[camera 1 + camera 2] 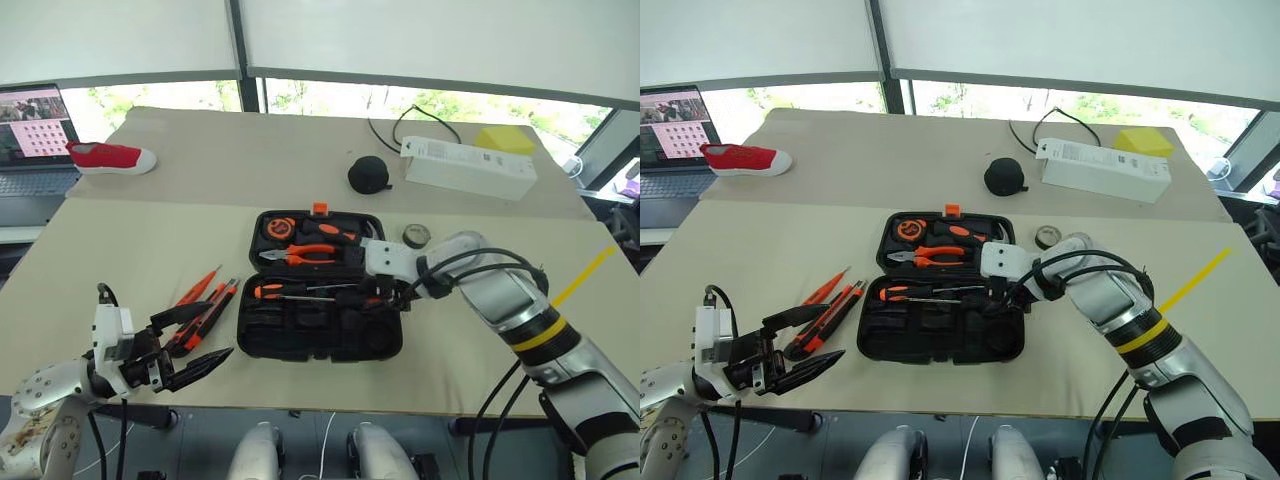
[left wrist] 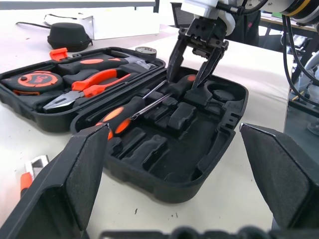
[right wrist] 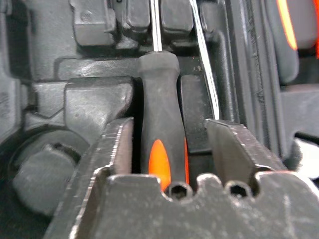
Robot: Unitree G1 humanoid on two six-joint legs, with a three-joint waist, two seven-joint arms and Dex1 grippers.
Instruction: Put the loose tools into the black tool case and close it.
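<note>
1. I see the case (image 1: 320, 345) lying open on the worktop (image 1: 130, 250), lid half on the far side, tray half nearest me.
2. My right hand (image 2: 193, 72) points down into the tray's right end, fingers (image 3: 112, 149) apart on either side of a screwdriver (image 3: 159, 144) handle, with a gap on each side; they do not grip it.
3. That screwdriver lies in the tray, shaft pointing to my left. A second screwdriver (image 1: 290, 290) lies beside it along the tray's far edge, handle at the left.
4. My left hand (image 1: 190, 345) hovers over the worktop's near left part, fingers wide open, holding nothing.
5. Loose on the worktop just left of the case: the knife (image 1: 212, 318) and a slim orange tester (image 1: 197, 286), side by side and slanted.
6. A small tape roll (image 1: 416, 236) sits just beyond the case's far right corner.
7. The lid half holds pliers (image 1: 300, 257), a tape measure (image 1: 279, 228) and another orange-handled tool.
8. Further back sit a round pouch (image 1: 368, 175), a white box (image 1: 468, 167), a red shoe (image 1: 112, 158) and a laptop (image 1: 35, 140).
</note>
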